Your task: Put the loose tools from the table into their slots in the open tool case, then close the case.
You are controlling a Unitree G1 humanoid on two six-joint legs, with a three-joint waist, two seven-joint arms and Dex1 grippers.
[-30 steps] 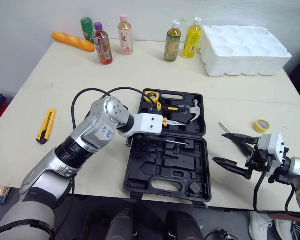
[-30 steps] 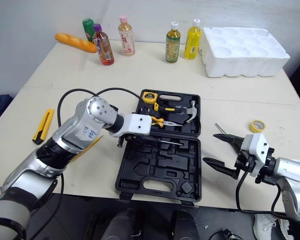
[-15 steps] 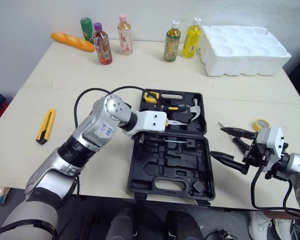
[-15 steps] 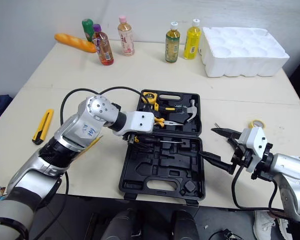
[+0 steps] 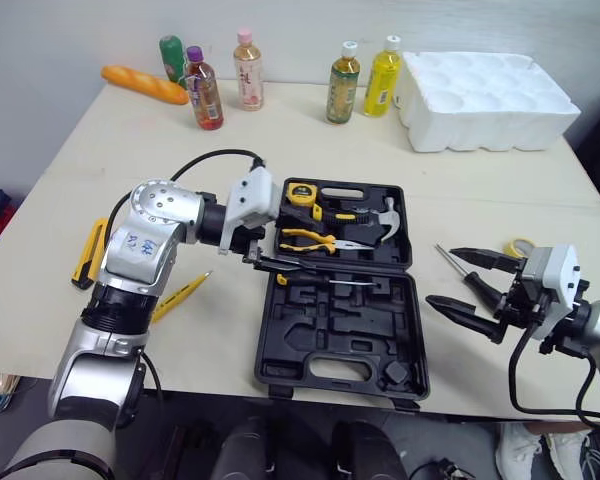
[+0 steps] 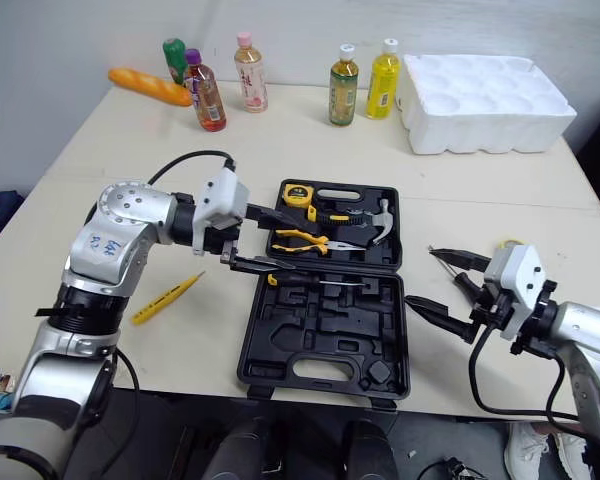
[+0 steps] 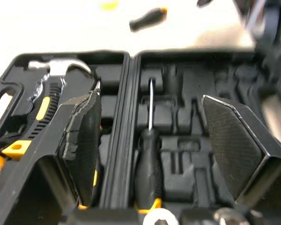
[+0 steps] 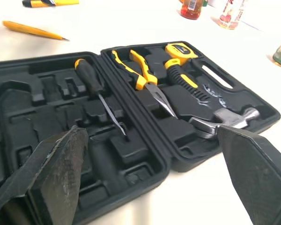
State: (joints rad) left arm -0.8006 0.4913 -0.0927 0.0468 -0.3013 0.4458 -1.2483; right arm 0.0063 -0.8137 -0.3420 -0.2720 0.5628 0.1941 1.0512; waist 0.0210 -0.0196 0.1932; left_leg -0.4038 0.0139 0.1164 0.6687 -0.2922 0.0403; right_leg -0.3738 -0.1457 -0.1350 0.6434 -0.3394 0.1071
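The tool case [image 5: 310, 340] lies open at the middle of the table [image 5: 130, 160], its lid half toward 12 o'clock holding a tape measure [image 5: 302, 193], a hammer [image 5: 380, 215] and yellow-handled pliers [image 5: 315, 240]. A black screwdriver [image 5: 330, 283] sits in the near half. No brand or label on the case or tools can be read, and the blue marks on the left arm are illegible. The left gripper [image 6: 288, 245] hangs at the case's 9 o'clock edge, fingers spread wide and holding nothing. Half a second ago it reached over the pliers; it has since drawn back toward the edge. The right gripper [image 5: 442, 276] hovers at 3 o'clock, wide open and empty, much where it was. Beside it lie another black screwdriver [image 5: 452, 262] and a roll of tape [image 5: 515, 247]. At 9 o'clock a yellow pen-shaped tool [image 5: 180, 297] and a yellow knife [image 5: 88, 255] lie loose. Along the far edge of the cream table, against a grey wall, stand bottles [image 5: 204, 88], a bread roll [image 5: 147, 84] and a white foam tray [image 5: 490, 98].
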